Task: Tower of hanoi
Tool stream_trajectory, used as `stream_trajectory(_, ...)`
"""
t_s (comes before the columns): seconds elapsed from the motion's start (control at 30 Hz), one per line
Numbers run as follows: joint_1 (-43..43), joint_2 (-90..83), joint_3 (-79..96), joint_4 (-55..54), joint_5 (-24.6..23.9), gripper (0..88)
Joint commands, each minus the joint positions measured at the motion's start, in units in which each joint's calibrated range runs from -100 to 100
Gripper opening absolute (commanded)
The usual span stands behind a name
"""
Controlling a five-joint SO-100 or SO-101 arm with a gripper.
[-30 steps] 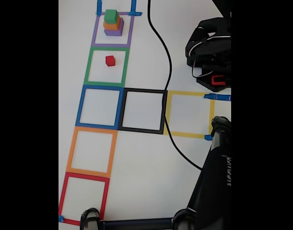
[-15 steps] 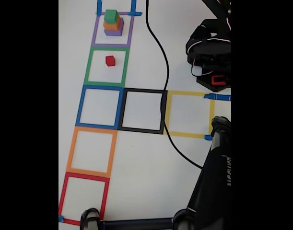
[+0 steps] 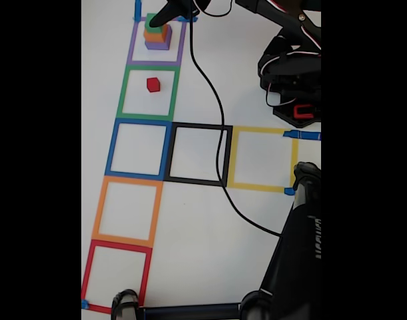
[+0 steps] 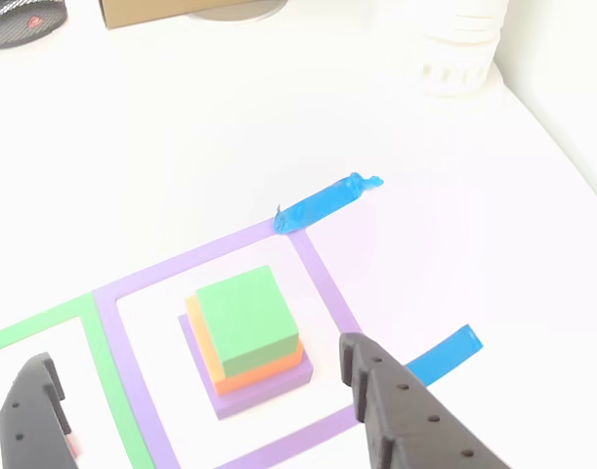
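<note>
Three blocks sit stacked inside the purple square (image 3: 156,40) at the top of the taped column: a green block (image 4: 247,319) on an orange block (image 4: 264,368), on a purple block (image 4: 269,389) at the bottom. From where the fixed view looks, the arm reaches in from the upper right and its dark gripper (image 3: 164,13) hangs right over that stack, partly hiding the green top. In the other view the two fingers (image 4: 396,415) stand spread wide, one on each side of the stack and touching none of it, with nothing between them. A small red cube (image 3: 153,84) sits alone in the green square (image 3: 148,93) just below. The blue square (image 3: 138,149), orange square (image 3: 126,211) and red square (image 3: 116,276) run down the white table (image 3: 203,240), with a black square (image 3: 198,154) and a yellow square (image 3: 263,159) off to the right. A black cable (image 3: 213,93) trails across the black square's right edge.
</note>
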Motion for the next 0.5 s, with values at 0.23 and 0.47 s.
stream_trajectory(0.23,1.5,14.3,8.0,-32.8,0.0,34.7)
stream_trajectory(0.47,3.6,22.4,9.6,-45.2,0.0,35.4)
